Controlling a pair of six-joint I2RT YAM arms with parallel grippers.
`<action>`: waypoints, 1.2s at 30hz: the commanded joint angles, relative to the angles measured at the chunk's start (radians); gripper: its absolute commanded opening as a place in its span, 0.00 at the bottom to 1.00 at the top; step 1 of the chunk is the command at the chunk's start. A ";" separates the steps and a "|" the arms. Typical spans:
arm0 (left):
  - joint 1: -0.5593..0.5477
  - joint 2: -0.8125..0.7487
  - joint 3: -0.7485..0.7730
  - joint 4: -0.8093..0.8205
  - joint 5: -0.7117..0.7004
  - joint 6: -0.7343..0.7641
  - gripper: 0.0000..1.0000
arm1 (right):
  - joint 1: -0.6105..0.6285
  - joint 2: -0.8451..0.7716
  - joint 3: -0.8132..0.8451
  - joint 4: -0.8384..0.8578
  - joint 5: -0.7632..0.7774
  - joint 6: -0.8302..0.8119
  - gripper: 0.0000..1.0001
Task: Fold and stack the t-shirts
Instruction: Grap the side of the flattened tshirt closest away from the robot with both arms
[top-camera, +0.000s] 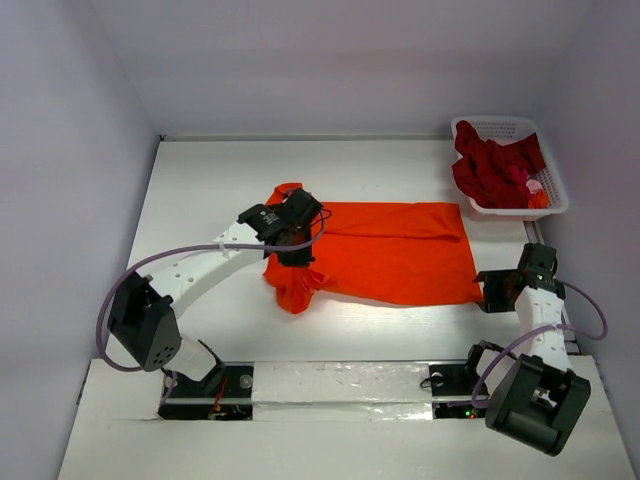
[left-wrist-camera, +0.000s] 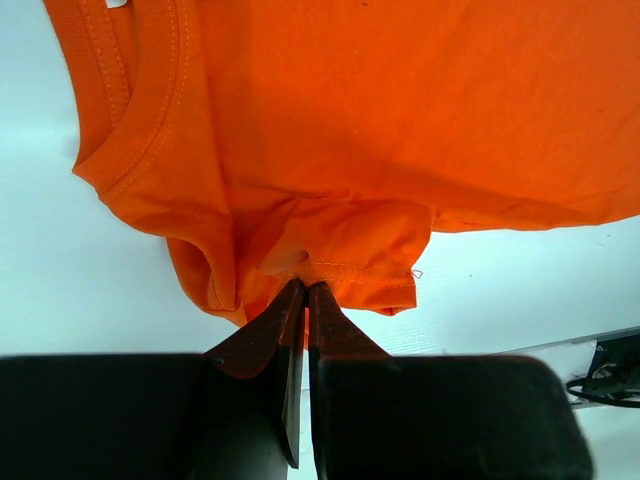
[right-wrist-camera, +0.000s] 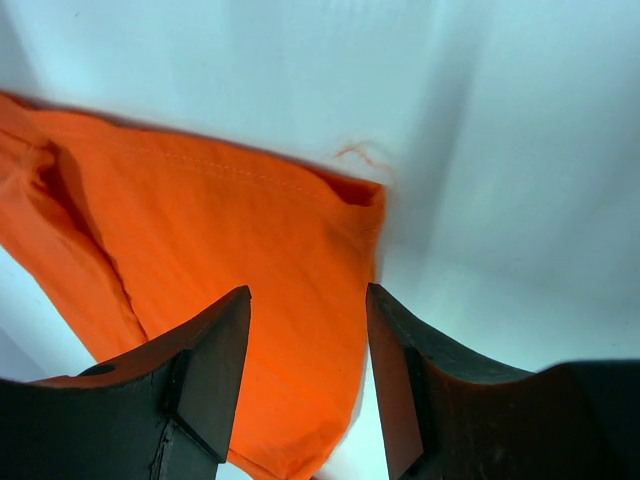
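A bright orange t-shirt (top-camera: 400, 250) lies spread across the middle of the table, its left part bunched and lifted. My left gripper (top-camera: 293, 252) is shut on that bunch. In the left wrist view the closed fingertips (left-wrist-camera: 305, 287) pinch a hemmed fold of the orange t-shirt (left-wrist-camera: 400, 130), and the collar (left-wrist-camera: 140, 120) shows at the upper left. My right gripper (top-camera: 486, 291) hovers at the shirt's near right corner. In the right wrist view it (right-wrist-camera: 308, 300) stands open over that corner of the orange cloth (right-wrist-camera: 220, 230), with nothing between its fingers. Darker red t-shirts (top-camera: 495, 170) lie heaped in the basket.
A white lattice basket (top-camera: 495, 124) stands at the far right corner, close to the right wall. White walls enclose the table at the back and on both sides. The arm bases and cables sit along the near edge.
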 joint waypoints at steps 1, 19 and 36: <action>0.004 0.014 0.036 -0.005 0.021 0.034 0.00 | -0.027 0.000 0.054 -0.042 0.046 -0.010 0.56; 0.013 0.078 0.116 0.001 0.049 0.072 0.00 | -0.037 0.037 0.029 -0.025 0.009 0.062 0.57; 0.041 0.105 0.162 -0.021 0.050 0.097 0.00 | -0.046 0.203 0.020 0.058 0.023 0.081 0.58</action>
